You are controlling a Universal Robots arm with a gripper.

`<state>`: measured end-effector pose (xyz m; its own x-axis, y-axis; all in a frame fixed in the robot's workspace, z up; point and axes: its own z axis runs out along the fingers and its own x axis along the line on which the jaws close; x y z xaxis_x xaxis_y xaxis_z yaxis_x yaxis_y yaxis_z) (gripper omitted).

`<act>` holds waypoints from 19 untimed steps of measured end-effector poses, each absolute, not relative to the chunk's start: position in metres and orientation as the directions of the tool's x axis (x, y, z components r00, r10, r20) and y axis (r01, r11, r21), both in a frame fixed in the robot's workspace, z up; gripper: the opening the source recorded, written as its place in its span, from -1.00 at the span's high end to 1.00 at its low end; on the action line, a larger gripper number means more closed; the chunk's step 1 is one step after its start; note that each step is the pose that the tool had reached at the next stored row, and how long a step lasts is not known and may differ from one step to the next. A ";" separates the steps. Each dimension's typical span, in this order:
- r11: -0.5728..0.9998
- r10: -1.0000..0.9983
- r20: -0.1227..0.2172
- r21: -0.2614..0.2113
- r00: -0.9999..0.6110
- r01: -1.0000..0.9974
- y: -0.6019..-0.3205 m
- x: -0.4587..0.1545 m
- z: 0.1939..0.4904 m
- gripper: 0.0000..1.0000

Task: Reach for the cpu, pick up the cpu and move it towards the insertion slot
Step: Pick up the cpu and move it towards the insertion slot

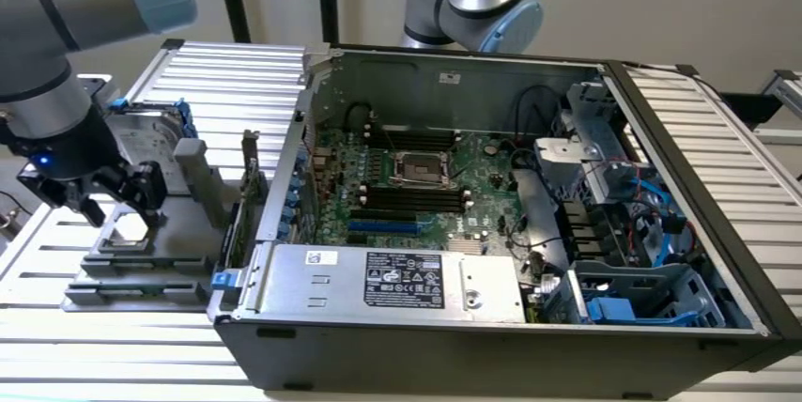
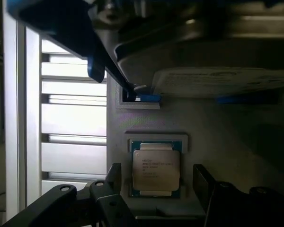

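We see the end effector (image 1: 120, 207) poised low over a grey holder (image 1: 138, 269) at the exterior view's left, its two fingers (image 2: 114, 177) spread wide and gripping nothing. The cpu (image 2: 156, 166) lies flat straight below it, between the fingers. These flank two opposite edges and, as far as we can tell, touch neither. The chip is close to square, so it has no long axis to speak of. It sits shiny side up in a square recess of the holder, which rests on the slatted tabletop (image 1: 51, 346). A drive with blue rails (image 1: 150, 134) stands at the holder's far side. Well apart, toward the exterior view's right, the open computer case (image 1: 701, 233) holds the motherboard (image 1: 489, 162). On it sits the insertion slot (image 1: 420, 169), a silver frame around a dark centre, set between rows of black memory slots (image 1: 414, 200). We judge the reach all but complete and the pick-up not yet made.
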<state>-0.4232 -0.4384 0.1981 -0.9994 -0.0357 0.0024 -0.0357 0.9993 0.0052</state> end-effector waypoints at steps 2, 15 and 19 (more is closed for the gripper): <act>0.999 -0.035 0.002 0.005 -0.999 -0.035 -0.438 -0.423 0.197 -0.43; 1.000 -0.015 0.002 0.002 -1.000 -0.015 -0.438 -0.423 0.190 -0.43; 1.000 -0.011 0.003 0.001 -1.000 -0.011 -0.438 -0.423 0.189 -0.43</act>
